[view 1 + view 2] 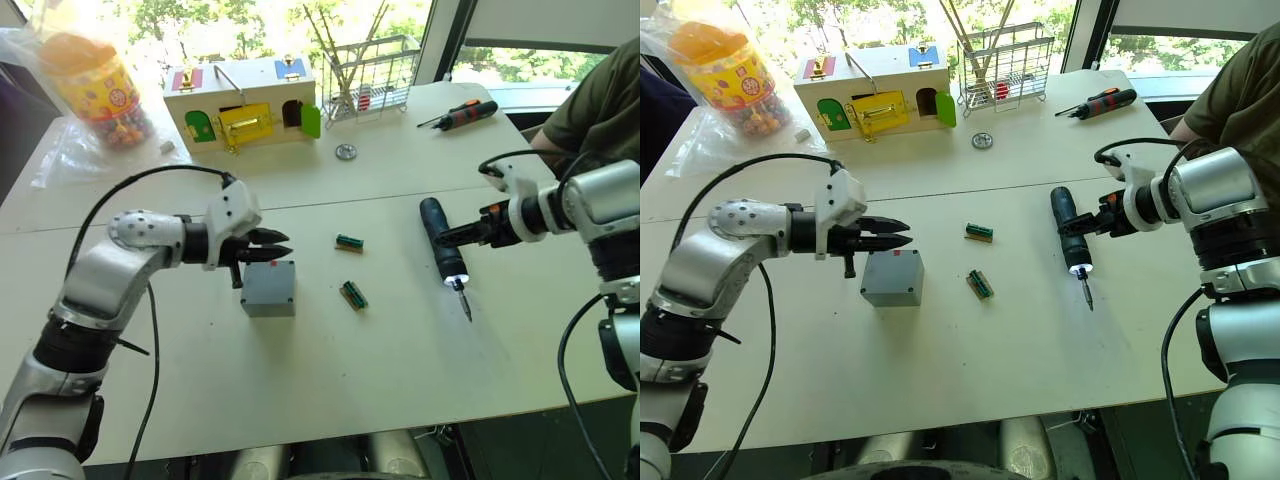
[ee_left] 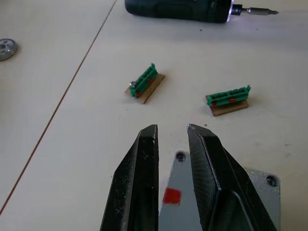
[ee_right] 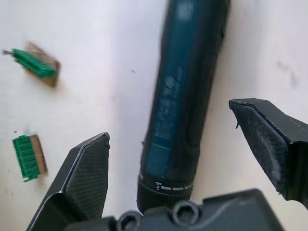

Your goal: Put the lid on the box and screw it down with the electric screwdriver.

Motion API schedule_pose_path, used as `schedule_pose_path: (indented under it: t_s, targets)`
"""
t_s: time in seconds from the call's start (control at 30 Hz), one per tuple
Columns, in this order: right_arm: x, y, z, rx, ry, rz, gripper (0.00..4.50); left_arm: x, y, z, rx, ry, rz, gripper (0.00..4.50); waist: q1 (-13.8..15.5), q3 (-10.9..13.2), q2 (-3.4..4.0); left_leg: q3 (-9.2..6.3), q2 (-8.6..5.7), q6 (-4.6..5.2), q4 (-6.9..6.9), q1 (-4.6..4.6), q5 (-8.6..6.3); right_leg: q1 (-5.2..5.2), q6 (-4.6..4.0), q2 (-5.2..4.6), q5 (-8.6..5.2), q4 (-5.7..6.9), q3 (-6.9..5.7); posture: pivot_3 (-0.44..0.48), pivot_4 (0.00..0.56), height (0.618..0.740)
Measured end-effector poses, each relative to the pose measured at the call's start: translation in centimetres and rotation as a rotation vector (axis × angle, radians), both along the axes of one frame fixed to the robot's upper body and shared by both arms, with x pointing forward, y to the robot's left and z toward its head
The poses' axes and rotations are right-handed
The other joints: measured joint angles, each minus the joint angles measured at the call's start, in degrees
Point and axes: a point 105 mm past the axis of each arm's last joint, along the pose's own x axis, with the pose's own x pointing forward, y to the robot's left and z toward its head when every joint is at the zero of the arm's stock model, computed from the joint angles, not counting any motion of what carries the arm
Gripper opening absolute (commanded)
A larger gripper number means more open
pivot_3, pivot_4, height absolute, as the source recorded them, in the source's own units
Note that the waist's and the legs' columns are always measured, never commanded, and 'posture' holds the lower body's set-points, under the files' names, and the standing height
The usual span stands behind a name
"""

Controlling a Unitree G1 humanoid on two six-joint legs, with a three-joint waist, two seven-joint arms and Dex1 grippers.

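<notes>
A white table (image 1: 400, 380) holds a small grey box (image 1: 268, 288) with its lid (image 2: 262, 180) sitting on top. The left gripper (image 1: 281, 246) hovers just above the box's far edge, its two black fingers (image 2: 137, 178) slightly apart and holding nothing. To the right, well apart from the box, the dark electric screwdriver (image 1: 443, 243) lies flat, its bit pointing toward the near edge. The right gripper (image 3: 183, 159) sits at the screwdriver's body, fingers spread wide on either side without touching. Two green terminal blocks (image 1: 353, 294) lie between box and screwdriver.
</notes>
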Motion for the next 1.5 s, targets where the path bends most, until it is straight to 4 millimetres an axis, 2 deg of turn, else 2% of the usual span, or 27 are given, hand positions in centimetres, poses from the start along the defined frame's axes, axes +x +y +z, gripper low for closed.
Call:
schedule_pose_path:
  t_s: [0.1, 0.17, 0.2, 0.27, 0.33, 0.4, 0.53, 0.6, 0.77, 0.97, 1.1, 1.33, 1.43, 1.5]
  targets:
    - [-0.3, 2.3, 2.3, -0.035, -0.164, 0.156, 4.48, 0.7, 3.0, -0.4, 0.046, 0.02, 0.099, 0.94, -0.15, 0.0, 0.0, 0.0, 0.02, -0.01, -0.03, 0.0, 0.0, -0.03, 0.0, 0.01, 0.0, 0.01, 0.01, 0.0, 0.15, 0.74]
    - [-1.8, 4.7, 2.7, -0.012, -0.212, 0.297, 4.48, 0.8, 5.0, -1.0, 0.119, 0.013, 0.153, 0.94, -0.04, 0.0, 0.0, -0.04, 0.03, -0.01, -0.07, 0.0, 0.0, -0.02, 0.0, 0.02, 0.0, 0.0, -0.04, 0.0, 0.15, 0.74]
    - [-2.6, 5.9, 2.3, 0.006, -0.218, 0.358, 4.48, 0.8, 5.8, -1.4, 0.155, 0.013, 0.171, 0.94, 0.02, -0.01, -0.02, -0.05, 0.04, -0.01, -0.07, 0.0, 0.0, -0.02, 0.0, 0.01, 0.0, 0.0, -0.04, 0.0, 0.15, 0.74]
    - [-4.9, 9.3, 0.2, 0.078, -0.193, 0.505, 4.48, 0.5, 7.2, -2.6, 0.208, 0.045, 0.204, 0.94, 0.06, -0.03, -0.07, -0.09, 0.04, -0.01, 0.0, 0.0, 0.0, 0.03, 0.0, 0.0, 0.0, 0.02, -0.06, 0.0, 0.15, 0.74]
    - [-7.3, 12.6, -2.5, 0.171, -0.137, 0.608, 4.48, -0.3, 7.7, -3.8, 0.228, 0.089, 0.208, 0.94, 0.14, -0.04, -0.09, -0.11, 0.03, -0.03, 0.04, -0.01, 0.01, 0.06, 0.0, -0.02, 0.0, 0.04, -0.02, 0.0, 0.15, 0.74]
    - [-9.0, 15.1, -4.5, 0.238, -0.078, 0.661, 4.48, -1.1, 7.8, -5.0, 0.235, 0.136, 0.204, 0.94, 0.18, -0.03, -0.07, -0.11, 0.01, -0.04, 0.08, -0.02, 0.02, 0.05, 0.0, -0.04, 0.0, 0.07, 0.0, 0.0, 0.15, 0.74]
    - [-9.8, 18.5, -5.1, 0.33, -0.083, 0.678, 4.48, -2.7, 6.8, -5.9, 0.225, 0.188, 0.169, 0.94, 0.38, -0.06, -0.12, -0.21, -0.01, -0.06, 0.13, -0.01, 0.03, 0.11, 0.0, -0.04, 0.0, 0.08, -0.05, 0.0, 0.15, 0.74]
    - [-9.9, 19.2, -5.7, 0.314, -0.08, 0.678, 4.48, -3.0, 6.3, -5.8, 0.223, 0.184, 0.156, 0.94, 0.36, -0.06, -0.13, -0.21, -0.02, -0.07, 0.12, -0.01, 0.03, 0.1, 0.0, -0.04, 0.0, 0.07, -0.05, 0.0, 0.15, 0.74]
    - [-9.9, 19.5, -6.5, 0.298, -0.055, 0.669, 4.48, -3.1, 5.2, -5.6, 0.202, 0.174, 0.152, 0.94, 0.04, -0.06, -0.12, -0.21, 0.0, -0.07, 0.08, -0.01, 0.04, 0.08, 0.0, -0.01, 0.0, 0.08, -0.08, 0.0, 0.15, 0.74]
    - [-10.4, 21.1, -6.9, 0.373, 0.012, 0.683, 4.48, -2.9, 4.5, -6.9, 0.224, 0.191, 0.131, 0.94, -0.09, -0.06, -0.13, -0.21, 0.01, -0.09, 0.06, -0.01, 0.05, 0.06, 0.0, 0.01, 0.0, 0.1, -0.11, 0.0, 0.15, 0.74]
    - [-11.3, 22.5, -7.4, 0.427, 0.092, 0.689, 4.48, -1.5, 4.5, -7.2, 0.238, 0.164, 0.137, 0.94, 0.11, -0.07, -0.13, -0.24, -0.02, -0.11, 0.1, 0.0, 0.06, 0.07, 0.0, 0.08, 0.0, 0.13, -0.14, 0.0, 0.15, 0.74]
    - [-12.2, 23.8, -7.5, 0.457, 0.126, 0.689, 4.48, 1.3, 2.7, -6.3, 0.202, 0.069, 0.1, 0.94, -0.16, -0.09, -0.16, -0.25, -0.03, -0.11, 0.11, 0.0, 0.06, 0.04, 0.0, 0.1, 0.0, 0.21, -0.15, 0.0, 0.15, 0.74]
    - [-12.0, 23.3, -7.2, 0.422, 0.081, 0.678, 4.48, 1.9, 3.0, -6.4, 0.22, 0.047, 0.104, 0.94, -0.44, -0.09, -0.17, -0.24, -0.03, -0.12, 0.09, 0.0, 0.06, -0.02, 0.0, 0.1, 0.0, 0.24, -0.15, 0.0, 0.15, 0.74]
    - [-11.2, 21.9, -6.9, 0.365, 0.037, 0.656, 4.48, 1.8, 3.8, -6.6, 0.25, 0.049, 0.115, 0.94, -0.41, -0.09, -0.17, -0.24, -0.04, -0.11, 0.09, 0.0, 0.06, -0.02, 0.0, 0.1, 0.0, 0.23, -0.14, 0.0, 0.15, 0.74]
